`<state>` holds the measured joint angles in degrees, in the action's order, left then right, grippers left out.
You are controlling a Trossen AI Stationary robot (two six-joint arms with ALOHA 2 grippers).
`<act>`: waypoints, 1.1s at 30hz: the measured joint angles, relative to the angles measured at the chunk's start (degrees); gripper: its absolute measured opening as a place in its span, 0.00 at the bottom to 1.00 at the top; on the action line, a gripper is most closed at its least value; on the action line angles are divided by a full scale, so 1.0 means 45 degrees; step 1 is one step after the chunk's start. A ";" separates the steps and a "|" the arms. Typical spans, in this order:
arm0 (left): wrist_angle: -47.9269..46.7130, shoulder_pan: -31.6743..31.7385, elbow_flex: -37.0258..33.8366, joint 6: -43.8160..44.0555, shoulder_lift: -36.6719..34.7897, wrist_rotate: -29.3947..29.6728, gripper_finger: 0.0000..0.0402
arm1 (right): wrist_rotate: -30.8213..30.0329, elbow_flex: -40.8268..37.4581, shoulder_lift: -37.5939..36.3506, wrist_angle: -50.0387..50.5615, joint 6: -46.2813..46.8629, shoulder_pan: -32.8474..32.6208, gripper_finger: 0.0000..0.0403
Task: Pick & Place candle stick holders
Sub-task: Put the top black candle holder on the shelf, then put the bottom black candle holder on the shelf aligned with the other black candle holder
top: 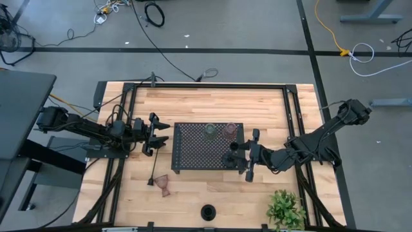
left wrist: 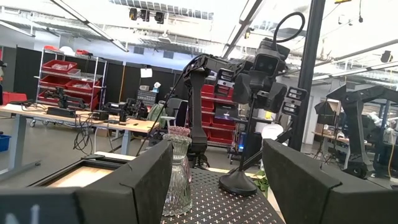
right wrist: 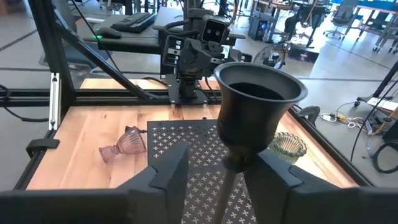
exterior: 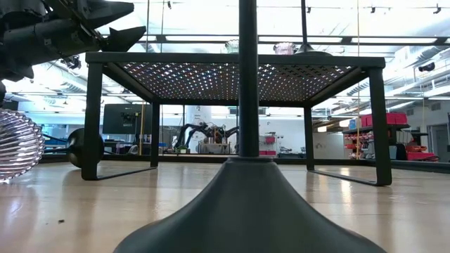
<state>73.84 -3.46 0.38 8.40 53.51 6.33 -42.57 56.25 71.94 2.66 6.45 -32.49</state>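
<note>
A black perforated tray (top: pixel 193 151) stands mid-table. On it stand a pale green glass holder (top: pixel 210 131), a pinkish glass holder (top: pixel 230 131) and a black holder (top: pixel 233 154), upright on its round base (left wrist: pixel 239 183). My right gripper (top: pixel 243 156) is at this black holder, a finger on either side of its stem (right wrist: pixel 233 186) just below the cup (right wrist: pixel 258 93). My left gripper (top: pixel 162 136) is open and empty at the tray's left edge. A second black holder (top: pixel 154 169) and a pinkish glass one (top: pixel 165 185) lie on their sides on the table. A third black holder (top: pixel 207 211) stands at the near edge. My right gripper comes at the black holder's stem (right wrist: pixel 233 186) from the table's right, slanting down. The stem is close to one finger (right wrist: pixel 273 177), and a gap shows between it and the other finger (right wrist: pixel 168 177). I cannot tell whether a finger touches it.
A small leafy plant (top: pixel 285 209) stands at the near right corner. The table's black frame (top: pixel 206 86) runs along the far edge and both sides. The tray stands on legs (exterior: pixel 93 119), with open space under it.
</note>
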 joint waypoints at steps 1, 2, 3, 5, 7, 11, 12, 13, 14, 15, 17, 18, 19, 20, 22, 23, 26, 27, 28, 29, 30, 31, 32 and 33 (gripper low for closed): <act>0.0000 0.0000 0.0000 0.0000 -0.0002 0.0000 0.62 | -0.0004 0.0000 0.0000 -0.0020 -0.0063 0.0000 0.38; 0.0000 0.0001 0.0000 0.0000 -0.0002 0.0000 0.62 | -0.0004 0.0000 0.0000 -0.0021 -0.0143 0.0000 0.39; 0.0000 0.0003 0.0000 0.0000 0.0002 0.0000 0.62 | -0.0004 0.0000 0.0000 -0.0021 -0.0248 0.0000 0.40; -0.0001 0.0001 0.0000 0.0000 0.0000 0.0000 0.62 | -0.0004 0.0000 0.0000 -0.0056 -0.0310 0.0000 0.41; 0.0000 0.0001 0.0000 0.0000 -0.0001 0.0000 0.62 | -0.0006 0.0000 -0.0016 -0.0101 -0.0329 0.0000 0.43; 0.0005 0.0005 0.0000 0.0000 0.0002 0.0000 0.62 | -0.0157 0.0000 -0.0175 -0.0094 -0.0547 0.0000 0.46; 0.0005 0.0004 0.0000 0.0000 0.0001 0.0000 0.62 | -0.0327 0.0000 -0.0223 -0.0115 -0.0547 0.0000 0.46; 0.0005 0.0003 0.0000 0.0003 0.0001 -0.0019 0.62 | -0.0481 0.0000 -0.0277 -0.0098 -0.0554 0.0000 0.46; 0.0008 0.0003 0.0000 0.0003 0.0002 -0.0039 0.62 | -0.0576 0.0000 -0.0329 -0.0060 -0.0572 0.0000 0.47; 0.0005 0.0000 0.0000 0.0005 0.0002 -0.0039 0.62 | -0.0677 0.0000 -0.0367 0.0006 -0.0613 0.0002 0.47; 0.0010 0.0005 0.0000 0.0005 0.0002 -0.0039 0.62 | -0.0791 0.0000 -0.0447 0.0183 -0.0683 0.0005 0.48; 0.0008 0.0000 0.0000 0.0005 0.0002 -0.0039 0.62 | -0.0773 0.0000 -0.0496 0.0207 -0.0678 0.0005 0.48; 0.0006 0.0004 0.0000 0.0005 0.0002 -0.0039 0.62 | -0.0733 0.0000 -0.0536 0.0177 -0.0668 0.0005 0.48; 0.0010 0.0000 0.0000 0.0007 0.0002 -0.0039 0.62 | -0.0649 0.0000 -0.0576 0.0161 -0.0632 0.0002 0.48; 0.0005 0.0002 0.0000 0.0009 0.0002 -0.0039 0.62 | -0.0607 0.0000 -0.0588 0.0214 -0.0579 -0.0061 0.48; 0.0009 0.0001 0.0000 0.0014 0.0001 -0.0043 0.62 | -0.0568 0.0000 -0.0588 0.0290 -0.0576 -0.0107 0.48; 0.0012 0.0005 0.0000 0.0326 0.0002 -0.0414 0.62 | -0.0714 0.0000 -0.0624 0.0663 -0.0569 -0.0298 0.48; 0.0018 0.0005 0.0000 0.0350 0.0000 -0.0627 0.62 | -0.0803 -0.0005 -0.0673 0.0822 -0.0556 -0.0373 0.48; 0.0019 0.0001 0.0000 0.0392 0.0002 -0.0832 0.62 | -0.0888 -0.0005 -0.0741 0.0891 -0.0553 -0.0451 0.48; 0.0019 0.0000 0.0002 0.0529 0.0002 -0.1055 0.62 | -0.0987 -0.0005 -0.0825 0.0896 -0.0552 -0.0535 0.48; 0.0010 0.0000 0.0019 0.0723 -0.0003 -0.1306 0.62 | -0.1109 -0.0005 -0.0938 0.0905 -0.0552 -0.0627 0.48; -0.0004 -0.0018 0.0052 0.0815 0.0002 -0.1607 0.62 | -0.1149 -0.0005 -0.1078 0.0977 -0.0552 -0.0731 0.48; -0.0074 -0.0085 0.0151 0.0872 0.0002 -0.1966 0.62 | -0.1165 -0.0005 -0.1228 0.1072 -0.0556 -0.0830 0.48; -0.0120 -0.0215 0.0294 0.0826 0.0002 -0.2263 0.62 | -0.1215 -0.0005 -0.1388 0.1210 -0.0552 -0.0933 0.48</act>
<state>73.31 -4.43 1.71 12.12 53.52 -3.86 -48.04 56.23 65.70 8.10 3.97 -36.69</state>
